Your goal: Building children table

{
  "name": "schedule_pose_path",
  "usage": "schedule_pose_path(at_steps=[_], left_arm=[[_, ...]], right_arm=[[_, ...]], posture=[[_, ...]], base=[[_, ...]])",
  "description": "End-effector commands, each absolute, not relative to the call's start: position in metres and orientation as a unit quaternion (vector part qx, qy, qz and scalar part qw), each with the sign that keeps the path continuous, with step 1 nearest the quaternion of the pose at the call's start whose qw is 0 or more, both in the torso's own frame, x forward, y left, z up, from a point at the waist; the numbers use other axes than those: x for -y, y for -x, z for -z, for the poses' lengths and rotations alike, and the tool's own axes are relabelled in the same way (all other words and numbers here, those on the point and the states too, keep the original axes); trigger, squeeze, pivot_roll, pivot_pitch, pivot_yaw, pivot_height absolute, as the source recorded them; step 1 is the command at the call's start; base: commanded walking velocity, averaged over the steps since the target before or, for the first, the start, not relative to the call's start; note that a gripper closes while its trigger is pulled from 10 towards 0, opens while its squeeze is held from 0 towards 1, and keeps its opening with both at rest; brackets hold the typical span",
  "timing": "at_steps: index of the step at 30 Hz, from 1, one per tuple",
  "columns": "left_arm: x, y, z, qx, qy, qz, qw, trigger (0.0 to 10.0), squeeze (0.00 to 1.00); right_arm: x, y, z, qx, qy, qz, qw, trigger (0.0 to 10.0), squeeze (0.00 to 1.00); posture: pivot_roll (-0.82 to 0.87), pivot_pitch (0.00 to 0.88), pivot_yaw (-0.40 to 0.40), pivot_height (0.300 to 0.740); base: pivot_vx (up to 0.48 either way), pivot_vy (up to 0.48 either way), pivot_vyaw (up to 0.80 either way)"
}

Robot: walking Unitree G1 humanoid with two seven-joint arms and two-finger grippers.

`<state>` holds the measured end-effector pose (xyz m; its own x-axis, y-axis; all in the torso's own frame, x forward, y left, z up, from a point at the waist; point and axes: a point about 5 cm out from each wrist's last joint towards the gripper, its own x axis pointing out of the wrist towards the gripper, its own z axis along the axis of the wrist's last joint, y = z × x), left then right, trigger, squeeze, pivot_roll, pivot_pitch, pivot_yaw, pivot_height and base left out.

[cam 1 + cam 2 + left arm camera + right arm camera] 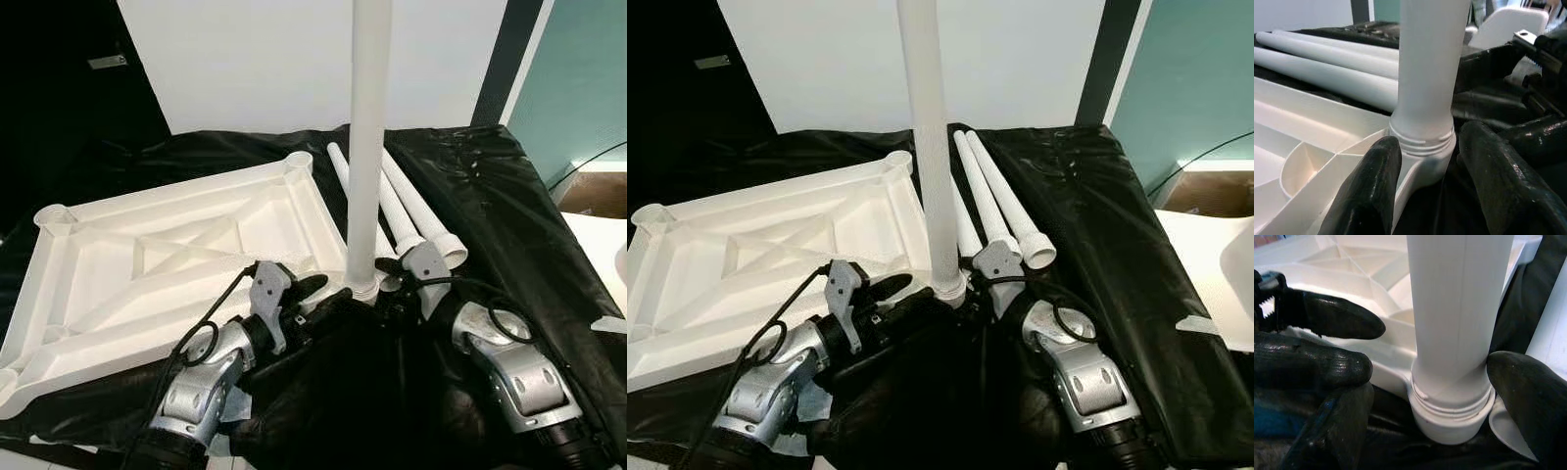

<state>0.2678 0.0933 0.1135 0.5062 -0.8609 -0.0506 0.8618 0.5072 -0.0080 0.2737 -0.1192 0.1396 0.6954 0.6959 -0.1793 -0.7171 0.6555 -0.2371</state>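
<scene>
A white tabletop lies upside down on a black sheet. One white table leg stands upright in its near right corner socket. My left gripper reaches in from the left, and its open fingertips stop short of the leg's threaded collar. My right gripper comes from the right and straddles the same base. It is open, with one finger against the collar and the other apart from the leg. Spare legs lie side by side behind the upright one.
The black sheet covers the work table under everything. A white wall stands close behind, with a teal wall at the right. A cardboard box and a white object sit at the right edge.
</scene>
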Motion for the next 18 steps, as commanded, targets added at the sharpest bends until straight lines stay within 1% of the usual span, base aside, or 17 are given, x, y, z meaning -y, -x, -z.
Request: schedule_pose_path(at_steps=[1,5,9,12,14,15,18], left_arm=[[-0.094,-0.261,-0.093,-0.085,-0.038,0.543,0.834,10.0,0.0],[-0.094,-0.267,-0.091,-0.093,-0.061,0.537,0.836,10.0,0.0],[-0.097,-0.275,-0.083,-0.119,-0.099,0.518,0.841,10.0,0.0],[-0.1,-0.276,-0.075,-0.154,-0.124,0.512,0.836,10.0,0.0],[-0.1,-0.276,-0.075,-0.154,-0.124,0.512,0.836,10.0,0.0],[-0.101,-0.273,-0.07,-0.179,-0.123,0.526,0.822,10.0,0.0],[-0.101,-0.272,-0.069,-0.188,-0.119,0.533,0.816,10.0,0.0]], right_arm=[[0.115,-0.281,-0.154,-0.004,0.151,-0.39,0.908,10.0,0.0],[0.112,-0.285,-0.157,0.0,0.147,-0.391,0.909,10.0,0.0],[0.105,-0.287,-0.16,0.009,0.138,-0.399,0.907,10.0,0.0],[0.102,-0.288,-0.161,0.013,0.136,-0.402,0.906,10.0,0.0],[0.102,-0.288,-0.161,0.013,0.136,-0.402,0.906,10.0,0.0],[0.101,-0.29,-0.162,0.015,0.133,-0.401,0.906,10.0,0.0],[0.101,-0.291,-0.163,0.016,0.132,-0.401,0.907,10.0,0.0]], posture=[[0.0,0.0,0.068,0.74],[0.01,0.0,0.065,0.74],[0.02,0.0,0.06,0.74],[0.02,0.0,0.059,0.74],[0.02,0.0,0.059,0.74],[0.02,0.0,0.055,0.74],[0.02,0.0,0.055,0.74]], base=[[0.0,0.0,0.0],[0.0,0.0,0.0],[0.0,0.0,0.0],[0.0,0.0,0.0],[0.0,0.0,0.0],[0.0,0.0,0.0],[0.0,0.0,0.0]])
